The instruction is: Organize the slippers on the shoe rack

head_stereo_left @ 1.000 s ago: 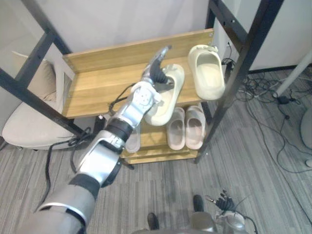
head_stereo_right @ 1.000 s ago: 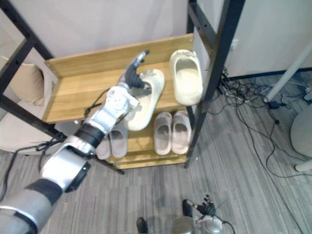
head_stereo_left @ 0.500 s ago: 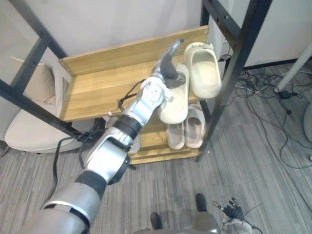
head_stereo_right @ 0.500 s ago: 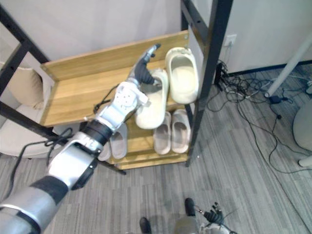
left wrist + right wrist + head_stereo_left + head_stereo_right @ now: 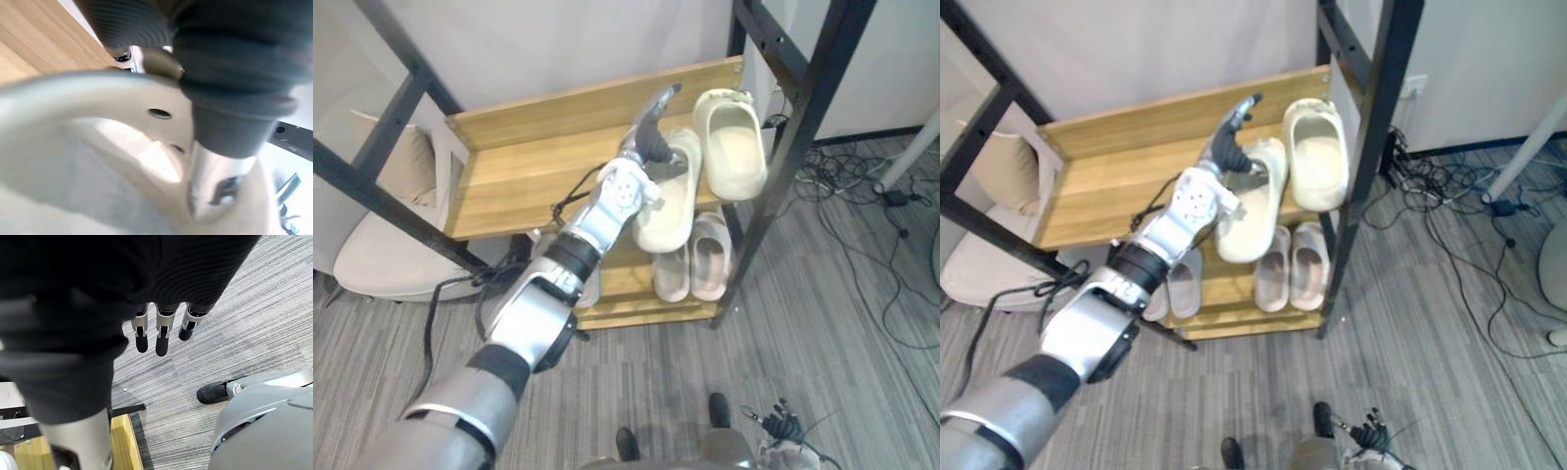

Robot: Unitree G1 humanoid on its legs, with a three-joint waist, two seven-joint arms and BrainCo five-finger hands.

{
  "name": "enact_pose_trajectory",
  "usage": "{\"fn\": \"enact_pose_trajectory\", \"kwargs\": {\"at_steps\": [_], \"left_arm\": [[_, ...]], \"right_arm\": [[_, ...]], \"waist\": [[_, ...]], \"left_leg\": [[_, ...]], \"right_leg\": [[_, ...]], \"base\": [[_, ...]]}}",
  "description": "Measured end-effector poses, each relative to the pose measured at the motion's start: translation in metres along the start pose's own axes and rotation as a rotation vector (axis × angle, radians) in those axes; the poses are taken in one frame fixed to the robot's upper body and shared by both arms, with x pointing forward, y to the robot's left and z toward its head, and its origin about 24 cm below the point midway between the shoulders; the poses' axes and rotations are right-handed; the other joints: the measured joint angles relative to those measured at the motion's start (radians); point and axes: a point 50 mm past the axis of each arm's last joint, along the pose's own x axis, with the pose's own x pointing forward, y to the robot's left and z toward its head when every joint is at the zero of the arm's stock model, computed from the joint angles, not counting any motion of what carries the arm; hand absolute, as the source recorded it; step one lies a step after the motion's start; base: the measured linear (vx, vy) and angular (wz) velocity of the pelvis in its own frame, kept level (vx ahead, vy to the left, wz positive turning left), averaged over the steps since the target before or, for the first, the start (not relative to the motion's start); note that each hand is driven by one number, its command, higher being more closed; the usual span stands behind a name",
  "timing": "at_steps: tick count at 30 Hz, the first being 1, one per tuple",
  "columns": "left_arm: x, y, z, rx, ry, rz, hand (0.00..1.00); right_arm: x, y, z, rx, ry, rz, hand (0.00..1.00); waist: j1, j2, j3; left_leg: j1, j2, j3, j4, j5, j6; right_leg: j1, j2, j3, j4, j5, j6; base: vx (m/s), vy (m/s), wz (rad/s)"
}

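While one slipper [image 5: 729, 142] already lay on the top shelf [image 5: 519, 181] at upper right, the left hand [image 5: 642, 151] gripped the second slipper [image 5: 668, 201] mid-frame, half past the shelf's front edge and not yet released (right hand [image 5: 161, 333] hung slack, fingers loose).

Bright, even indoor light; the shoe rack [image 5: 519, 186] shades its lower tier; the slipper [image 5: 146, 156] glares centre-frame.

left hand [image 5: 1221, 157] around cream slipper [image 5: 1253, 213] beside second slipper [image 5: 1317, 157] on upper shelf [image 5: 1107, 186]
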Motion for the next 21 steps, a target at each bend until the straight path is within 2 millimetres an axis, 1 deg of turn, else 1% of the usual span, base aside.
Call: {"fn": "enact_pose_trajectory", "kwargs": {"at_steps": [7, 13, 18, 21], "left_arm": [[-0.008, 0.009, -0.022, 0.009, 0.057, 0.022, 0.0], [-0.011, 0.008, -0.027, 0.009, 0.068, 0.021, 0.0], [-0.014, 0.017, -0.033, 0.027, 0.069, 0.038, 0.0], [-0.016, 0.016, -0.037, 0.026, 0.079, 0.036, 0.0]], "right_arm": [[0.001, 0.001, 0.0, -0.015, 0.005, 0.007, 0.0], [0.002, 0.003, 0.001, -0.038, 0.001, 0.022, 0.0], [0.004, 0.007, 0.0, -0.043, 0.017, 0.029, 0.0], [0.004, 0.007, 0.0, -0.046, 0.017, 0.032, 0.0]], "waist": [[-0.001, -0.003, 0.0], [-0.001, -0.009, 0.003], [-0.004, -0.022, 0.002], [-0.004, -0.024, 0.002]], "left_leg": [[-0.001, 0.003, -0.011, 0.0, 0.001, -0.001], [-0.003, 0.004, -0.025, -0.002, 0.002, -0.003], [-0.002, 0.003, -0.029, -0.008, 0.003, -0.003], [-0.001, 0.002, -0.038, -0.008, 0.003, -0.003]], "right_leg": [[0.002, 0.001, -0.011, -0.007, 0.002, -0.003], [0.005, 0.003, -0.022, -0.006, 0.002, -0.002], [0.006, 0.003, -0.028, -0.003, 0.002, -0.002], [0.011, 0.002, -0.036, -0.006, 0.002, -0.002]], "base": [[-0.06, -0.026, 0.02], [-0.01, -0.02, 0.05], [0.0, -0.003, 0.01], [-0.02, -0.017, 0.07]]}}
